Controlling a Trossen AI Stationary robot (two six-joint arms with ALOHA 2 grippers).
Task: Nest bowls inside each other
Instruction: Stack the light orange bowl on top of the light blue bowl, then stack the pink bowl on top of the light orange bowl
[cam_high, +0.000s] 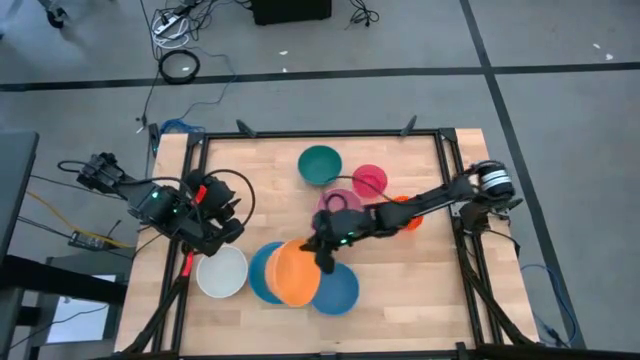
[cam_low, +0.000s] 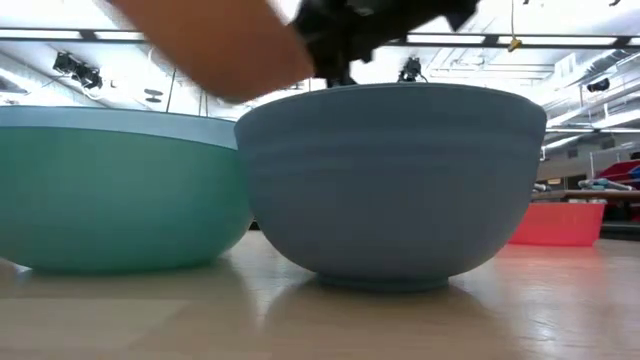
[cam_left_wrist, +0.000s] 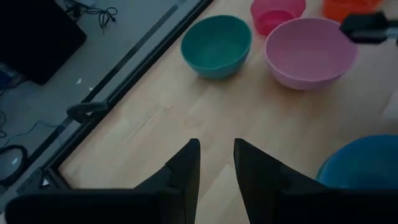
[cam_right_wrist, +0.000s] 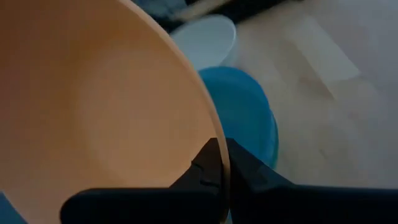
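My right gripper (cam_high: 325, 256) is shut on the orange bowl (cam_high: 295, 272), which hangs tilted over the light blue bowl (cam_high: 258, 272). The blue bowl (cam_high: 338, 290) stands on its base just right of them and the white bowl (cam_high: 222, 272) to their left. The teal (cam_high: 320, 165), magenta (cam_high: 370, 181) and pink (cam_high: 340, 203) bowls stand farther back, with the red-orange bowl (cam_high: 408, 217) partly under my right arm. My left gripper (cam_left_wrist: 216, 165) hovers open over bare table at the left, holding nothing. My right gripper holds the orange bowl by its rim (cam_right_wrist: 217, 134), one finger inside the bowl and one outside. The fingers slant down from the table's far right. The bowl is tilted and lifted clear, above the light blue bowl (cam_right_wrist: 244, 112).
A black frame (cam_high: 300, 133) borders the table's far edge and sides. Bare wood lies between the left arm and the teal bowl (cam_left_wrist: 216, 45). In the low view the blue bowl (cam_low: 390, 180) and its left neighbour (cam_low: 110, 190) fill the near edge.
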